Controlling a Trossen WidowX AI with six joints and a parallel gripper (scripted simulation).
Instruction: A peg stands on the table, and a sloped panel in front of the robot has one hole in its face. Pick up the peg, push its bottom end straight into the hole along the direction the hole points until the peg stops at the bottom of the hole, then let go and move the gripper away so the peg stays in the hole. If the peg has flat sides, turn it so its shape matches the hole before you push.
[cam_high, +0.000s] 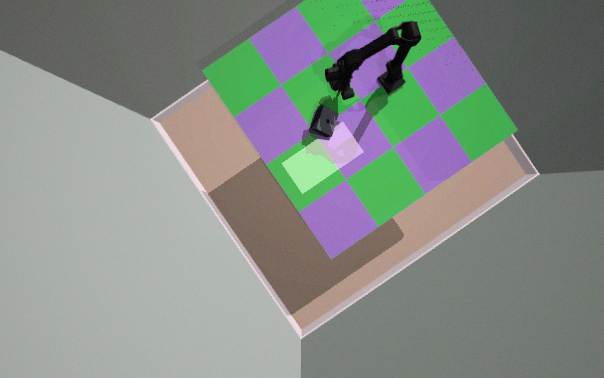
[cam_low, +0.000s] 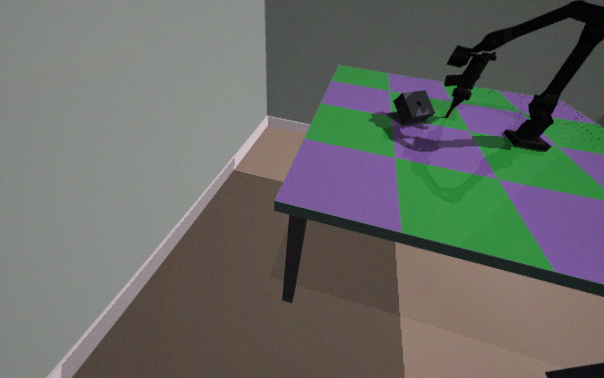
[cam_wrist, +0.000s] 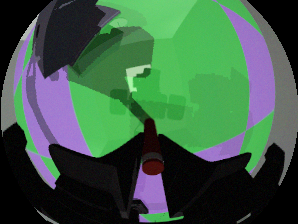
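top view: arm (cam_high: 372, 50) reaches over the checkered table (cam_high: 450, 145), gripper (cam_high: 345, 93) pointing down just beside the dark sloped panel (cam_high: 324, 121). peg too small to make out here.

exterior view: gripper (cam_low: 456, 102) is low over the table (cam_low: 350, 180), closed on the thin red peg (cam_low: 448, 114), which stands near the panel (cam_low: 413, 106) with its hole (cam_low: 419, 104) facing the arm.

wrist view: red peg (cam_wrist: 152, 149) sits between the dark fingers, clamped from both sides. panel (cam_wrist: 69, 30) shows upper left, apart from the peg.
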